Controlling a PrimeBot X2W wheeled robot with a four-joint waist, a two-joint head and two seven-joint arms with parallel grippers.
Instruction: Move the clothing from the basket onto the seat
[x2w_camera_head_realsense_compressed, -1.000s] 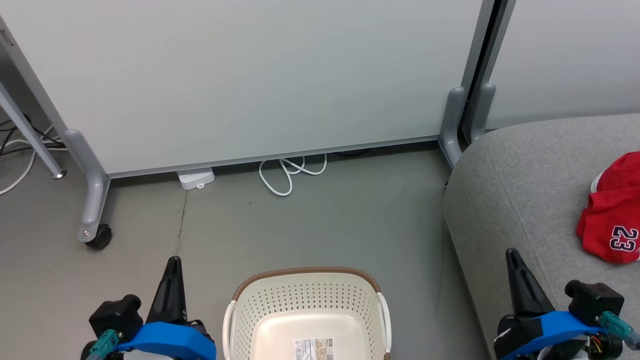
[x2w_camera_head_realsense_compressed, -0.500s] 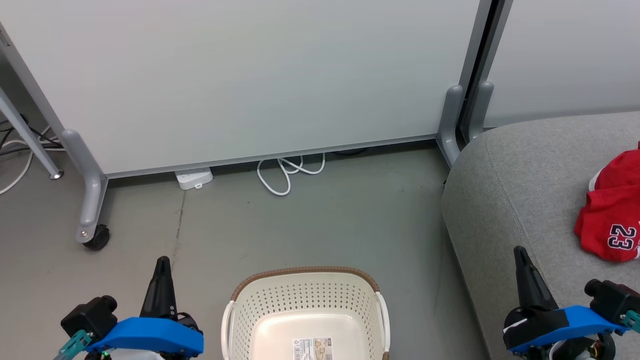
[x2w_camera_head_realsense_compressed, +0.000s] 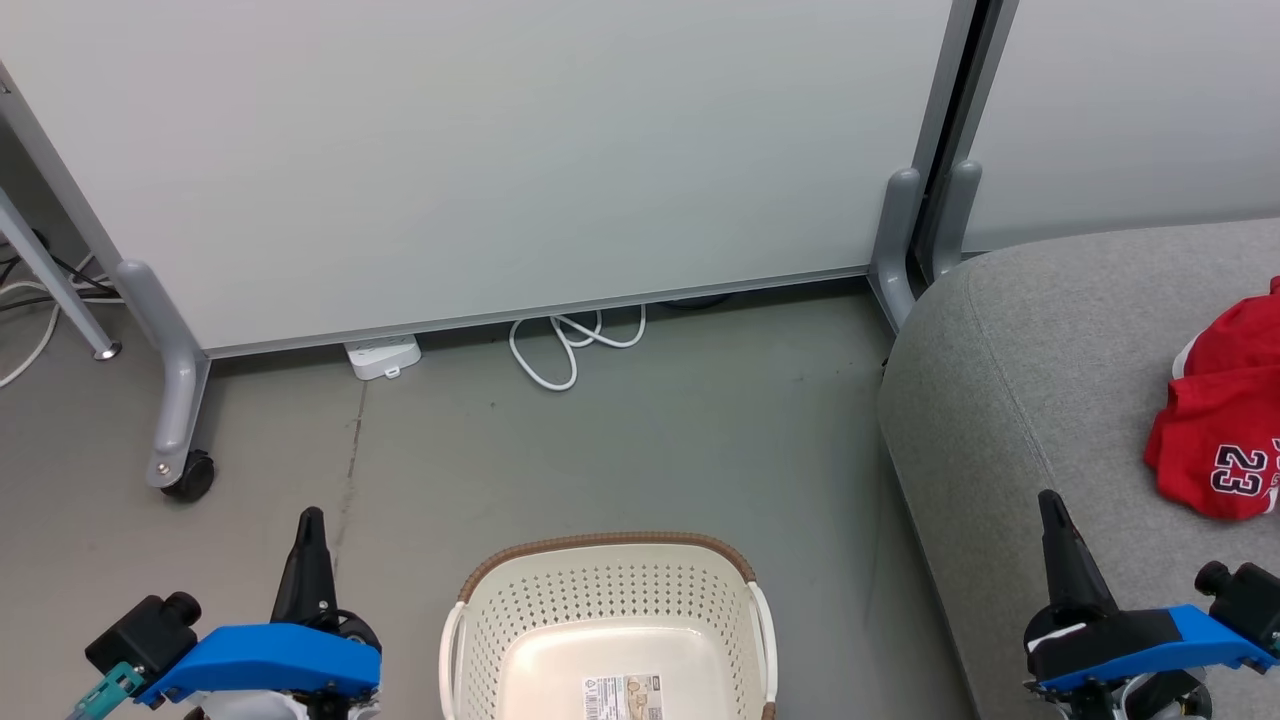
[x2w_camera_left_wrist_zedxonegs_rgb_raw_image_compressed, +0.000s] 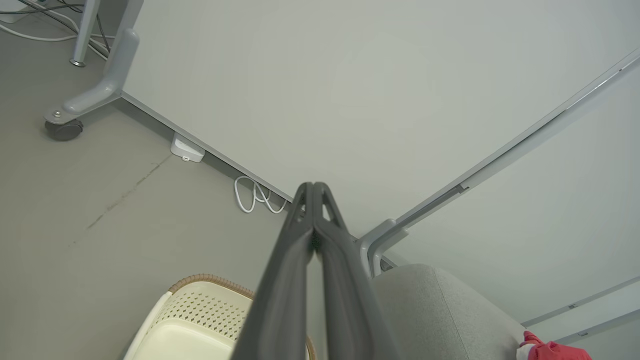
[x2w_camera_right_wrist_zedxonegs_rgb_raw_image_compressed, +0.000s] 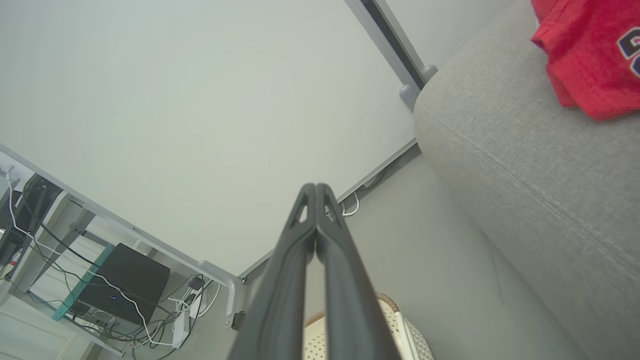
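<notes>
The cream basket (x2w_camera_head_realsense_compressed: 606, 600) with its brown rim stands on the floor at the bottom middle, holding no clothing, a label on its bottom; its corner (x2w_camera_left_wrist_zedxonegs_rgb_raw_image_compressed: 200, 312) shows in the left wrist view, its rim (x2w_camera_right_wrist_zedxonegs_rgb_raw_image_compressed: 395, 312) in the right wrist view. Red clothing (x2w_camera_head_realsense_compressed: 1220, 420) printed "23" lies on the grey sofa seat (x2w_camera_head_realsense_compressed: 1040, 380) at the right, also seen as clothing (x2w_camera_right_wrist_zedxonegs_rgb_raw_image_compressed: 590, 55) on the seat (x2w_camera_right_wrist_zedxonegs_rgb_raw_image_compressed: 525, 160) and a scrap of clothing (x2w_camera_left_wrist_zedxonegs_rgb_raw_image_compressed: 550, 350) on the seat (x2w_camera_left_wrist_zedxonegs_rgb_raw_image_compressed: 435, 310). My left gripper (x2w_camera_head_realsense_compressed: 310, 520) is shut, left of the basket. My right gripper (x2w_camera_head_realsense_compressed: 1050, 500) is shut over the sofa's front edge.
A pale partition panel (x2w_camera_head_realsense_compressed: 480, 150) on grey wheeled legs (x2w_camera_head_realsense_compressed: 180, 420) closes off the back. A white power strip (x2w_camera_head_realsense_compressed: 382, 356) and a looped white cable (x2w_camera_head_realsense_compressed: 570, 345) lie at its foot. Cables and a dark box (x2w_camera_right_wrist_zedxonegs_rgb_raw_image_compressed: 120, 285) sit behind the partition. Grey floor (x2w_camera_head_realsense_compressed: 640, 450) spreads before the basket.
Both arms have moved outward, the left gripper toward the left, the right toward the right. The whole picture has shifted slightly, so the camera moved a little.
</notes>
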